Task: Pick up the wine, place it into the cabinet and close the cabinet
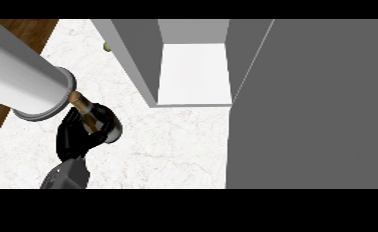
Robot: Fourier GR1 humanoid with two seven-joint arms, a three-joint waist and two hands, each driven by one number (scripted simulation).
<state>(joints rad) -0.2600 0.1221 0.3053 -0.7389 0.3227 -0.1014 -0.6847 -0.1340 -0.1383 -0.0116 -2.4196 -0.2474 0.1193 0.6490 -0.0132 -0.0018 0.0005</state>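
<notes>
Left hand (83, 135) curled round the wine bottle's neck (83, 107), bottle (29, 78) lifted, body right of the hand. Open cabinet (193, 71) stands up-right of it, door (303, 106) swung wide.

One cabinet (193, 71), standing open on one white marbled worktop (170, 146), one large wine bottle (29, 83) left of the cabinet, one black hand (80, 136) at the bottle's neck, one small green object (107, 47) just left of the cabinet, partly hidden.
</notes>
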